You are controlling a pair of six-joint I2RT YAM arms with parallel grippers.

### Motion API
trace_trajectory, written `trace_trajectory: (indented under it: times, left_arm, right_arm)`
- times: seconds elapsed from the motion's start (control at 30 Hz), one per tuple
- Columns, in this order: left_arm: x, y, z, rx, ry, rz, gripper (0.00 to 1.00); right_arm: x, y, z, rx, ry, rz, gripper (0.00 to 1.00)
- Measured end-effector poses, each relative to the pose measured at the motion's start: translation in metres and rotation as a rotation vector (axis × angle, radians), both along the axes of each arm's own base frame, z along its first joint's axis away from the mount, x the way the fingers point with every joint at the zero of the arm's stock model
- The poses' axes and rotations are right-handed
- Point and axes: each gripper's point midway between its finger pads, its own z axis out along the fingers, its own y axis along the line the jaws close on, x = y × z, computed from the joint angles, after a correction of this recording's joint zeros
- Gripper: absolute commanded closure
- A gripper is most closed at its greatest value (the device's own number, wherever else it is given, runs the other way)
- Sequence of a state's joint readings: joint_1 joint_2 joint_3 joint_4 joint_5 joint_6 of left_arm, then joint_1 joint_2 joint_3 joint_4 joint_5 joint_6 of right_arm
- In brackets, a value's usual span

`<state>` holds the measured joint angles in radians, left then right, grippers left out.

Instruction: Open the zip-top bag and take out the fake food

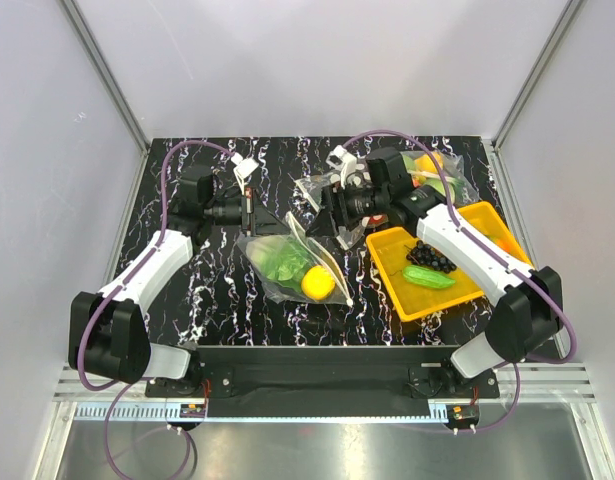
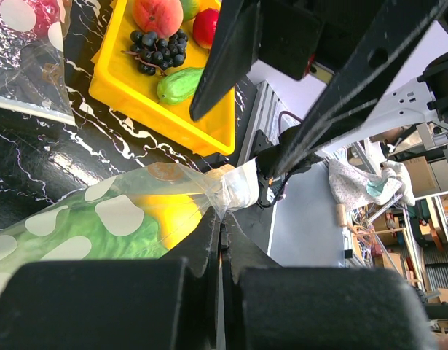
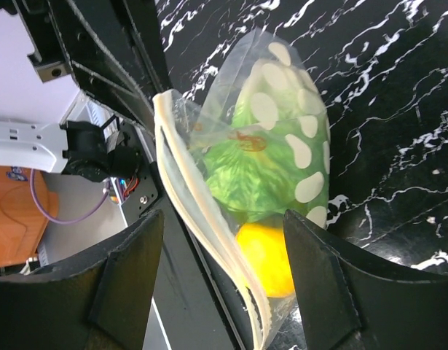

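Black marble-patterned table (image 1: 217,290) with white veining, inside white enclosure walls. The crinkly clear zip-top bag printed with white dots (image 1: 287,262) sits mid-table between the two arms. The left gripper (image 2: 221,222) is pressed together on a bunched corner of the bag's film. The right gripper (image 3: 224,281) stands spread, one finger on either side of the pale zip strip (image 3: 181,197). Risks: the left pinch holds little film, so a sharp pull may slip it free. The right fingers may close on both lips at once, leaving the zip sealed. The yellow plastic lemon (image 3: 266,255) and the green leafy lettuce (image 3: 242,179) lie close to the mouth and may tumble out uncontrolled.
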<state>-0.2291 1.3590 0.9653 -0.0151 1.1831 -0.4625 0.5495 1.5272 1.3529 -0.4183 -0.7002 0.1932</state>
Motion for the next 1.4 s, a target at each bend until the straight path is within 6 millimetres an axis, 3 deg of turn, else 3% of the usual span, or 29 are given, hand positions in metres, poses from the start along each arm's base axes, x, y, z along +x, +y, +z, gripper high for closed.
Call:
trace_trajectory:
  times: [0.2,0.63,0.73,0.87,0.9,0.97,1.0,1.07,1.13,1.3,1.4]
  left_arm:
    - [0.000,-0.001,0.000,0.001,0.002,-0.004,1.00]
    - [-0.002,-0.004,0.002,0.000,0.000,-0.015,1.00]
    - [-0.002,-0.006,0.002,0.000,-0.001,-0.019,1.00]
    - [-0.001,-0.011,0.002,0.000,-0.001,-0.030,1.00]
    - [-0.001,-0.013,0.002,0.000,0.000,-0.033,1.00]
    - [0.000,-0.016,0.001,0.001,0.001,-0.035,0.91]
    - [0.001,-0.018,0.000,0.002,0.004,-0.035,0.70]
    - [0.003,-0.020,-0.001,0.009,0.003,-0.025,0.57]
    - [0.009,-0.022,0.001,0.025,-0.006,0.005,0.47]
    - [0.037,-0.010,0.017,0.147,-0.090,0.237,0.42]
    - [0.037,0.004,0.034,0.204,-0.150,0.389,0.42]
  right_arm:
    - [-0.010,0.003,-0.012,-0.022,0.023,0.020,0.27]
    - [-0.005,-0.001,-0.026,-0.065,0.037,-0.019,0.33]
    - [-0.006,0.000,-0.030,-0.073,0.047,-0.015,0.38]
    - [-0.010,0.001,-0.033,-0.083,0.057,-0.004,0.53]
    - [-0.011,0.001,-0.033,-0.084,0.059,-0.001,0.62]
    - [-0.014,0.003,-0.033,-0.084,0.061,0.006,0.71]
    - [-0.015,0.004,-0.034,-0.085,0.063,0.009,0.84]
    - [-0.017,0.005,-0.034,-0.087,0.069,0.012,0.96]
    - [-0.018,0.005,-0.035,-0.089,0.082,0.005,1.00]
    - [-0.016,0.001,-0.037,-0.113,0.112,-0.044,1.00]
    - [-0.010,-0.001,-0.032,-0.134,0.118,-0.092,1.00]
